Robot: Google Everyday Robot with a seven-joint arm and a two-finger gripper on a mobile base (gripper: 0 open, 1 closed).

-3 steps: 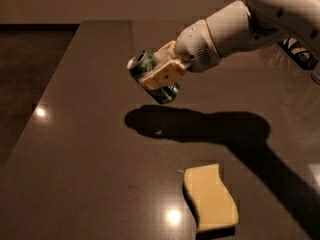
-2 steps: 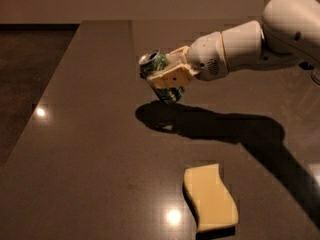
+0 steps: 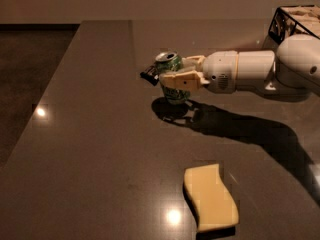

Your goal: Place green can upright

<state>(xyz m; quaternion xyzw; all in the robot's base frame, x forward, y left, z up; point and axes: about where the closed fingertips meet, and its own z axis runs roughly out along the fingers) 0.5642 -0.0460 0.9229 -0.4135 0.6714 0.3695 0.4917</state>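
While the gripper [image 3: 170, 74] clenches it from the right, the single green can [image 3: 172, 91] stands nearly upright near the middle of the desk [image 3: 100, 134], toward the far edge. It is shiny green with pale lettering and a silver pull-tab top facing up. Whether its base touches the surface cannot be told. One white arm [image 3: 250, 74] reaches in from the right edge, casting a long shadow. The desk is dark, glossy brown with light spots. One yellow sponge [image 3: 210, 198] lies by the near edge, right of centre. One wire basket [image 3: 295, 21] sits at the far right corner. Dark floor [image 3: 30, 84] lies left; a plain wall [image 3: 150, 1] stands behind.
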